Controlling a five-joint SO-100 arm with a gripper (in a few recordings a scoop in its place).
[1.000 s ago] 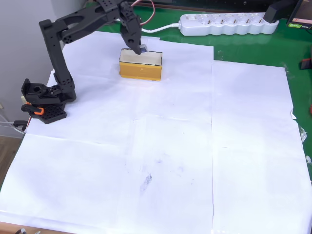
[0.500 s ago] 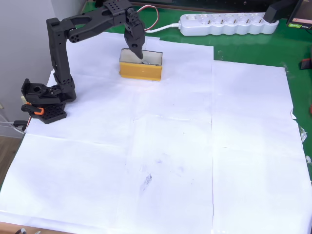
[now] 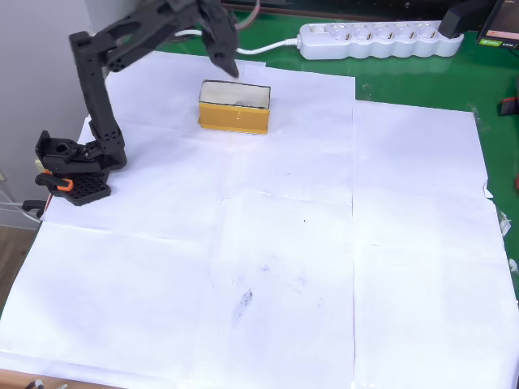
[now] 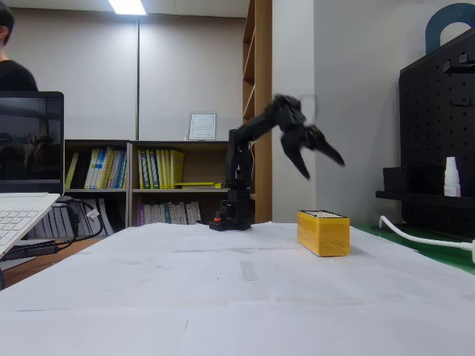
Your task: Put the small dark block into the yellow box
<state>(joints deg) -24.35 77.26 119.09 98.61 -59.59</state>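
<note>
Overhead view: the black arm reaches from its base at the left edge of the paper-covered worktop (image 3: 284,267) up toward the far side, blurred with motion.
Hand: it hangs in the air (image 3: 225,58) above and just behind the yellow box, touching nothing; in the fixed view (image 4: 320,161) it sits well above the box top.
Hand state: the two fingers stand spread apart in the fixed view, with nothing between them.
Yellow box: it rests (image 3: 234,106) on the white paper near the far edge, long side facing the camera, mustard wall in front, dark rim on top, pale inside; in the fixed view (image 4: 323,232) it sits to the right of the arm's base.
Small dark block: I cannot make it out; the inside of the box looks pale from above and no dark piece stands out on the paper.
Power strip: long and white (image 3: 377,39), lying on the green mat behind the paper, well apart from the box.
Laptop: open (image 4: 26,178) at the left edge in the fixed view.
Person: partly seen at the top left corner there.
</note>
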